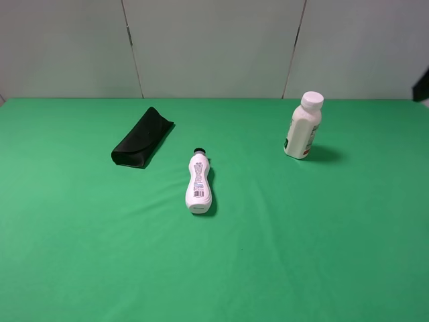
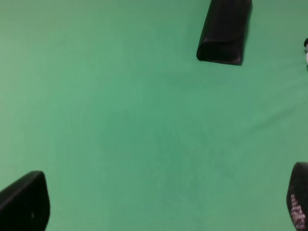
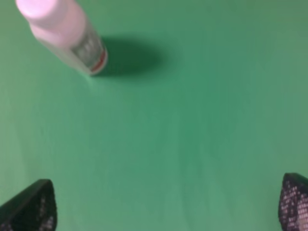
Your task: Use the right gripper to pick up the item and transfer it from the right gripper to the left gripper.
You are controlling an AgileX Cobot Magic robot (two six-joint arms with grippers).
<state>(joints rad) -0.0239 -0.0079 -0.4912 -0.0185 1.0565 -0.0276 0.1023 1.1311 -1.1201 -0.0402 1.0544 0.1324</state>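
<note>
The item (image 1: 303,127), a stout cream-white bottle with a wide white cap, stands upright on the green cloth at the back right. In the right wrist view the item (image 3: 62,33) appears blurred, well ahead of the fingers and off to one side. My right gripper (image 3: 161,204) is open, its two black fingertips (image 3: 29,209) far apart with only cloth between them. My left gripper (image 2: 161,202) is open too, over bare cloth, with nothing between its fingers. Only the tip of my right claw shows in the exterior high view.
A flat black case (image 1: 141,138) lies at the back left, also in the left wrist view (image 2: 224,31). A slim white bottle with a small black cap (image 1: 199,182) lies on its side mid-table. A dark shape (image 1: 422,86) pokes in at the right edge.
</note>
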